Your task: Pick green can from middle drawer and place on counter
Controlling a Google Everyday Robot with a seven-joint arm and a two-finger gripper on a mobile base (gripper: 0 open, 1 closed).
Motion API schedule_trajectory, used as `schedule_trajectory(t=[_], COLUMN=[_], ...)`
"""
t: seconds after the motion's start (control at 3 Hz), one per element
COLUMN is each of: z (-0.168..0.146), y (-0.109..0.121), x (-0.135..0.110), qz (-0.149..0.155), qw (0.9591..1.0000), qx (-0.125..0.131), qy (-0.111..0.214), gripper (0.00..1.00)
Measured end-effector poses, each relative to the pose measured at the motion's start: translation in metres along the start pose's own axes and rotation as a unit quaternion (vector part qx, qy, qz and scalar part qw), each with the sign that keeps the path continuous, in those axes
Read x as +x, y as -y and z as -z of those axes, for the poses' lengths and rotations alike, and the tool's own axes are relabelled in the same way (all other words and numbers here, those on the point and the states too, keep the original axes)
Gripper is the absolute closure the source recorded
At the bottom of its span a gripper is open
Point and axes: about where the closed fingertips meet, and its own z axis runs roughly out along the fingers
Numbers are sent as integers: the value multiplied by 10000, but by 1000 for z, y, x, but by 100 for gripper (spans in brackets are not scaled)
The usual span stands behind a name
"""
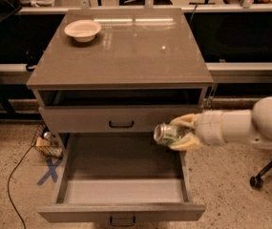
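The green can lies on its side in my gripper, silver end facing left. The gripper's pale fingers are shut on it from the right, holding it above the right rear part of the open middle drawer. The drawer is pulled out, and its pale floor shows nothing on it. The glossy grey-brown counter is above and behind the can. My white arm reaches in from the right.
A beige round bowl sits at the counter's back left. A closed drawer front with a black handle is just above the open drawer. A cable and small clutter lie on the floor at left; a chair wheel stands at right.
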Motion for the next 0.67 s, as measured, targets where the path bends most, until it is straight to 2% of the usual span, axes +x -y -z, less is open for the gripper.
schedule_trajectory(t=[0.33,0.67], z=[63,115], y=[47,107], x=[-46,-86], qz=[322,534], qw=[9981,9931], qx=[523,1022], qy=[38,214], gripper=[100,100])
